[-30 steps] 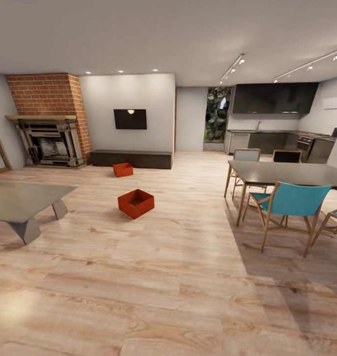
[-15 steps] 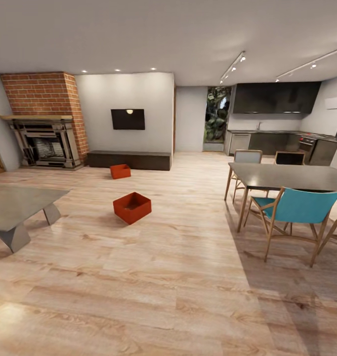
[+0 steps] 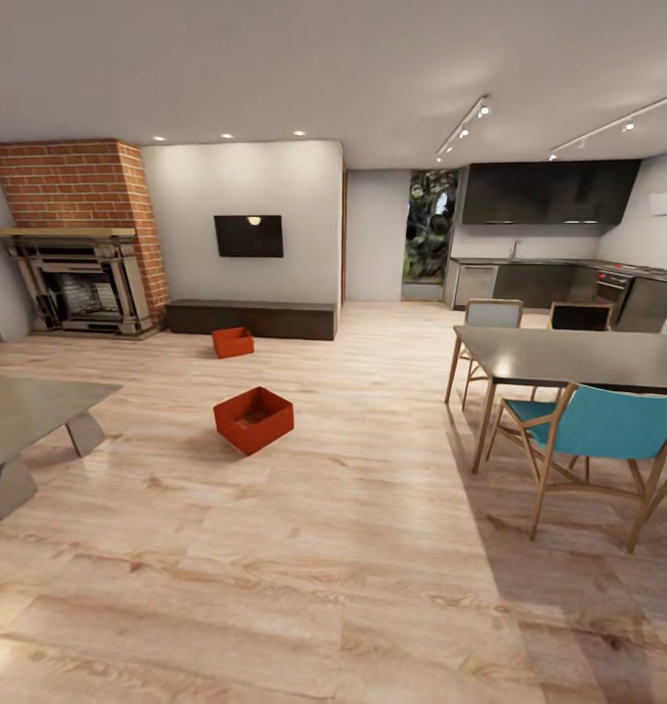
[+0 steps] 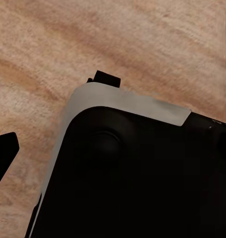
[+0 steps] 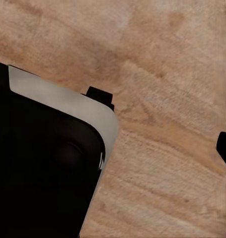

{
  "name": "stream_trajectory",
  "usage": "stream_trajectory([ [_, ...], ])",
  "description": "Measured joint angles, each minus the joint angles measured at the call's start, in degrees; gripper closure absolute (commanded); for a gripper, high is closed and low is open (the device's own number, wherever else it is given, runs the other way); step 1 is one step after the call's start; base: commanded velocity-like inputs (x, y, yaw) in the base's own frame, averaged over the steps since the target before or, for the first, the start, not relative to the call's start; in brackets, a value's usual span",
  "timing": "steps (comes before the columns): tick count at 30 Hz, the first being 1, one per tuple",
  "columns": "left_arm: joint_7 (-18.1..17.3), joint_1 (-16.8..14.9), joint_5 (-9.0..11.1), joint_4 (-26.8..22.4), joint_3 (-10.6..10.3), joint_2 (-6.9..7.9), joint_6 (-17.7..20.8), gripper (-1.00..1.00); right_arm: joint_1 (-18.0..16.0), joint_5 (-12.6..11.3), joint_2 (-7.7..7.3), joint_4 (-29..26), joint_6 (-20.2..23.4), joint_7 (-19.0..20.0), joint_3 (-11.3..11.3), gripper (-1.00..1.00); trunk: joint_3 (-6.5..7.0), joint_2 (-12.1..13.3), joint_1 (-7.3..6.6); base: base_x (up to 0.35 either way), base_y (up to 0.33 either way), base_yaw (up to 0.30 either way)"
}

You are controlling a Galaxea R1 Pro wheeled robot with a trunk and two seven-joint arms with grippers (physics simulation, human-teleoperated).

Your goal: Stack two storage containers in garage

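Two orange-red bins sit on the light wood floor [image 3: 353, 548] of the living room: the near bin [image 3: 254, 419] lies in the open, and the far bin [image 3: 233, 341] lies just before the long dark cabinet [image 3: 251, 319]. A black TV [image 3: 248, 236] hangs above the cabinet, beside a brick fireplace [image 3: 77, 240]. A dining table [image 3: 578, 357] with a teal chair [image 3: 596, 428] stands at right. Both wrist views look down on wood floor past a dark rounded body; whether either arm's fingers are released or clenched cannot be told.

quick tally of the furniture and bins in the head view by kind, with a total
bins: 2
chairs: 4
tables: 2
low cabinet: 1
total: 9
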Motion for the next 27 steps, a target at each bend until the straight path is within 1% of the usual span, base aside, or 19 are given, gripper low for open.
stream_trajectory([
  [9,0.0,0.0,0.0,0.0,0.0,0.02,0.0,-1.00,0.0,-0.2,0.29,0.0,-0.2,0.0,0.0,-1.00,0.00,0.0,0.00,0.316,-0.012,0.003],
  [12,0.0,0.0,0.0,0.1,0.0,0.03,0.0,-1.00,0.0,-0.2,0.27,0.0,-0.2,-0.1,0.0,-1.00,0.00,0.0,0.00,0.316,0.000,0.119],
  [27,0.0,0.0,0.0,0.2,0.0,-0.02,0.0,-1.00,0.0,-0.2,0.19,0.0,-0.2,-0.1,0.0,-1.00,0.00,0.0,0.00,0.316,0.000,0.243],
])
